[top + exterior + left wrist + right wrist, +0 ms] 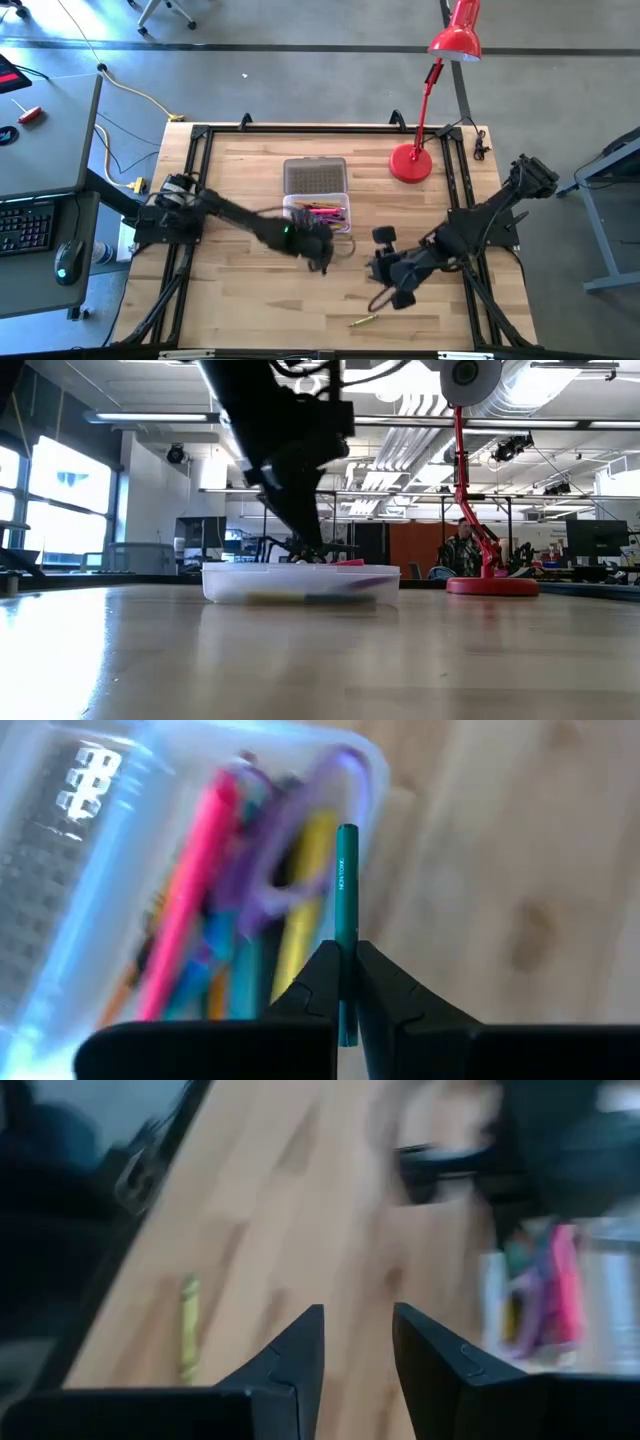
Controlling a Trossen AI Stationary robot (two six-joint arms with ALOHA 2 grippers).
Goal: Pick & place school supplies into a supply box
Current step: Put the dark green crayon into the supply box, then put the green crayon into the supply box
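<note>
From my station, the left gripper [320,250] hangs at the near edge of the clear box [318,213], which sits mid-counter with its ribbed lid [315,176] lying just behind it. In the left wrist view, I see its two fingers [318,982] pinched narrowly on a green pencil [346,910]; the shaft passes between the fingertips and projects well forward of them, its far end reaching the box's corner [365,765]. Inside the box I can make out a pink marker [190,910], a yellow pencil [300,910] and purple-handled scissors [290,850], lying lengthwise. The right gripper [385,268] rests above the bare counter [240,290] to the right of the box, its fingers [300,1350] spread apart on nothing. A yellow pencil [362,321] lies on the counter toward the front edge, apart from both grippers. The red lamp [410,163] stands at the back right.
</note>
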